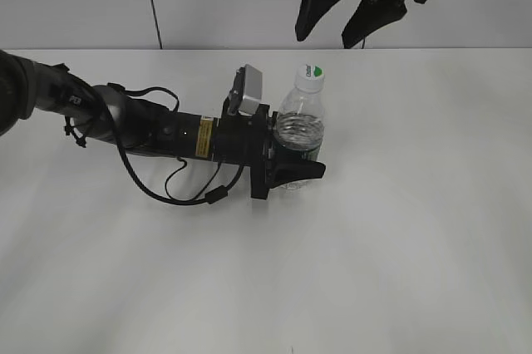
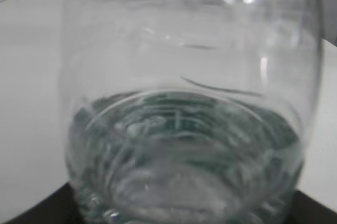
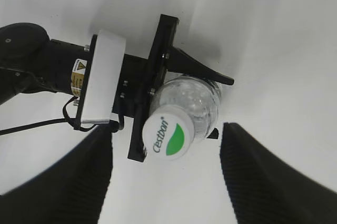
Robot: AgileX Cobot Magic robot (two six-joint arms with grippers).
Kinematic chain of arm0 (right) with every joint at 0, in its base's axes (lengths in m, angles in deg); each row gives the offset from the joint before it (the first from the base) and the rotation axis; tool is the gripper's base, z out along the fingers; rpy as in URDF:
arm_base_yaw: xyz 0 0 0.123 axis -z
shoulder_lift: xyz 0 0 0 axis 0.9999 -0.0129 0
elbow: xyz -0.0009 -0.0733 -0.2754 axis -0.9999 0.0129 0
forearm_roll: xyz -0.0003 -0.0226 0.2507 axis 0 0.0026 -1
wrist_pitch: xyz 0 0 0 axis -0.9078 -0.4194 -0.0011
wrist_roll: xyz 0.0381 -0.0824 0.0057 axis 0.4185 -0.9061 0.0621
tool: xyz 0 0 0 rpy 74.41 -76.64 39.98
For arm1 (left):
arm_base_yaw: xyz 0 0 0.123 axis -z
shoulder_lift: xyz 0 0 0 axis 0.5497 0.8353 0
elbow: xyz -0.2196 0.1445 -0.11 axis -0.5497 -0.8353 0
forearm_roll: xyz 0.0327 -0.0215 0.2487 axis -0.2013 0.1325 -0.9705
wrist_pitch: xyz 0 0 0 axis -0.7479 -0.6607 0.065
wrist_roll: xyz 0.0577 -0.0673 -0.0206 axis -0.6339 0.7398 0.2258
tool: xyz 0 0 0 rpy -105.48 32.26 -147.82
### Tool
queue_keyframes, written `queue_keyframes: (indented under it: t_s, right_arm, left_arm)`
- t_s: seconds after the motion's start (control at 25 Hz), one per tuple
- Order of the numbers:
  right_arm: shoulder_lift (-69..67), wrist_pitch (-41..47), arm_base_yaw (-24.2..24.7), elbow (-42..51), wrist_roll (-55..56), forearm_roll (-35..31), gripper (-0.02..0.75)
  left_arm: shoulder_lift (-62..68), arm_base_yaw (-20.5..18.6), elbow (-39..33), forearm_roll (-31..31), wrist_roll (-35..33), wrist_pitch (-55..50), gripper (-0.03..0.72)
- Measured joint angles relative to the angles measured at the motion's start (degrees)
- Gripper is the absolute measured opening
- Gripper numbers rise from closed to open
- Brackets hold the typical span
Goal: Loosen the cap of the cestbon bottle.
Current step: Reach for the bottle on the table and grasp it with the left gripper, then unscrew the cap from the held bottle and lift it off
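The cestbon bottle (image 1: 301,121) stands upright on the white table, clear, with water in it and a dark green band low down. Its white cap (image 1: 312,76) with a green mark sits on top. My left gripper (image 1: 309,159) reaches in from the left and is shut on the bottle's lower body; the bottle (image 2: 189,129) fills the left wrist view. My right gripper (image 1: 326,38) hangs open in the air above the cap. From the right wrist, the cap (image 3: 168,137) lies between and beyond the two black fingers (image 3: 263,182), untouched.
The left arm (image 1: 125,117) with its loose black cable (image 1: 179,192) lies across the left half of the table (image 1: 416,229). A pale wall rises behind the table's back edge (image 1: 465,48).
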Motion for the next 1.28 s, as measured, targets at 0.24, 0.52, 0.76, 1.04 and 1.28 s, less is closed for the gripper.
queue_keyframes:
  t_s: [0.24, 0.52, 0.76, 1.04, 1.28]
  right_arm:
    - [-2.26, 0.00, -0.29, 0.00, 2.09, 2.18, 0.489]
    - [-4.62, -0.06, -0.33, -0.11, 2.99, 1.79, 0.468]
    - [-4.66, -0.06, -0.40, -0.11, 3.10, 0.62, 0.407]
    - [-4.84, -0.06, -0.40, -0.11, 3.15, 0.27, 0.406]
    - [-4.84, -0.02, -1.08, -0.11, 3.15, 0.27, 0.406]
  left_arm:
    - [0.00, 0.00, 0.00, -0.06, 0.00, 0.00, 0.408]
    - [0.00, 0.00, 0.00, -0.11, 0.00, 0.07, 0.408]
    - [0.00, 0.00, 0.00, 0.46, -0.33, -0.45, 0.408]
    - [-0.30, 0.00, 0.00, 0.07, -0.39, -0.99, 0.408]
    - [-0.47, 0.00, 0.00, -0.05, -0.39, -1.50, 0.408]
